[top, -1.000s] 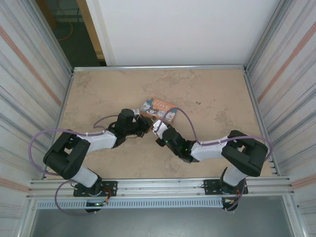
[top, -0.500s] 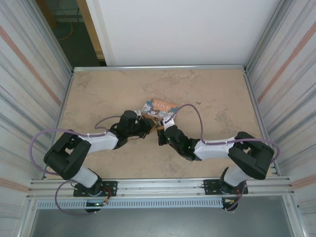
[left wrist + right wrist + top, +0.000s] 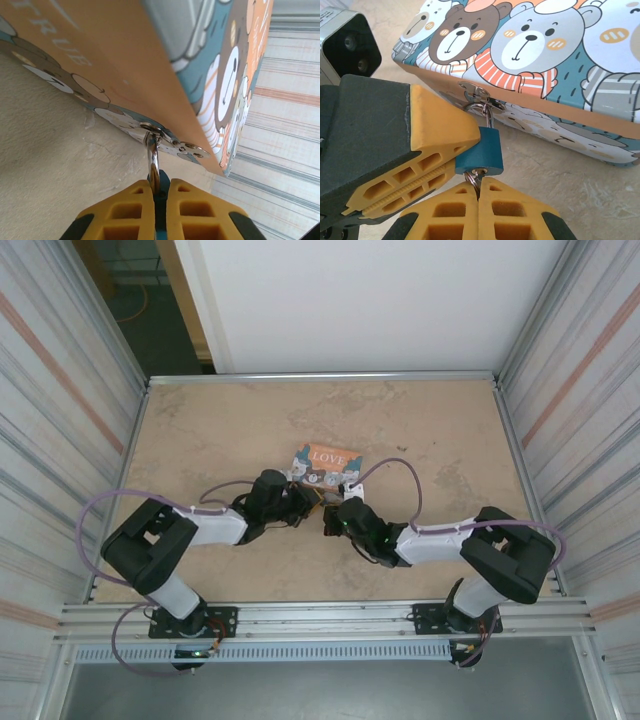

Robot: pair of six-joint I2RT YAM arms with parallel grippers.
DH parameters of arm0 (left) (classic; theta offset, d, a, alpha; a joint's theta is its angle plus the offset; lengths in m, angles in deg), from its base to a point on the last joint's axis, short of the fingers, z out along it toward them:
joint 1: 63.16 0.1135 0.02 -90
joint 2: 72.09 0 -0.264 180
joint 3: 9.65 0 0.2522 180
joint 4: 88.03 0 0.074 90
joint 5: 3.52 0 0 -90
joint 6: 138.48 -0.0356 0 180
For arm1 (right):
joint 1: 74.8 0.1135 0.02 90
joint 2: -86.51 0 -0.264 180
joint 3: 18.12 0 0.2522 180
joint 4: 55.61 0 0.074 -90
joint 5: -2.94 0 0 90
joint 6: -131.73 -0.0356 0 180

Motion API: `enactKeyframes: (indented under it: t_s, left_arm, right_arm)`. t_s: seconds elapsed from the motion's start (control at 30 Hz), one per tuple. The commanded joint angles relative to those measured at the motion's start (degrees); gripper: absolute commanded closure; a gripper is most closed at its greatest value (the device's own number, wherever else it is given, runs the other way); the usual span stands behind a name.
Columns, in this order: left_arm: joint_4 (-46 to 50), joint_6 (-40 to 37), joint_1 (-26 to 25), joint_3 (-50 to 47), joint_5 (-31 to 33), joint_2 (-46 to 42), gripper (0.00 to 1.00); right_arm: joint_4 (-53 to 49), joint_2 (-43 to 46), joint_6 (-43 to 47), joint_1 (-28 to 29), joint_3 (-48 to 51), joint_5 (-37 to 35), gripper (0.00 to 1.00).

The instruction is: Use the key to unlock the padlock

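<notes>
One tan surface (image 3: 220,430), carrying the orange tin (image 3: 325,458), landmark for all else. Just beside the tin's near wall, left claw (image 3: 160,191) clamped tight on the blue body of the padlock (image 3: 480,152), gripping it from the side. A little farther out from the tin, right claw (image 3: 479,196) pinched closed on the apparent key (image 3: 476,176), a sliver of metal at the lock end farthest from the tin. Hangs by a thin shackle (image 3: 152,159) from the tin's hasp (image 3: 159,134), long axis running straight away from the tin into the right claw. Looks seated in the keyhole; probably calls for a twist about that axis, left claw bracing.
</notes>
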State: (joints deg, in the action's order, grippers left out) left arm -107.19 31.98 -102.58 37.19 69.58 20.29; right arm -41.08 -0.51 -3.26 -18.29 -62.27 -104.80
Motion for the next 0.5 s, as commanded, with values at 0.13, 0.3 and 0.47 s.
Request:
enactKeyframes:
  t_s: [0.13, 0.3, 0.47]
  left_arm:
    - [-2.00, -1.59, -0.41, -0.31, -4.46, -0.20, 0.70]
    - [3.80, -5.73, 0.38, 0.29, -3.27, -3.74, 0.58]
    - [11.58, -11.23, 0.94, 1.14, -0.49, -9.79, 0.52]
  right_arm:
    - [0.97, -0.33, -8.62, -2.76, 2.02, -3.29, 1.00]
    - [1.76, 0.36, -11.17, -3.27, 3.11, -1.96, 1.00]
    - [2.13, 1.59, -14.19, -4.25, 4.65, 0.14, 1.00]
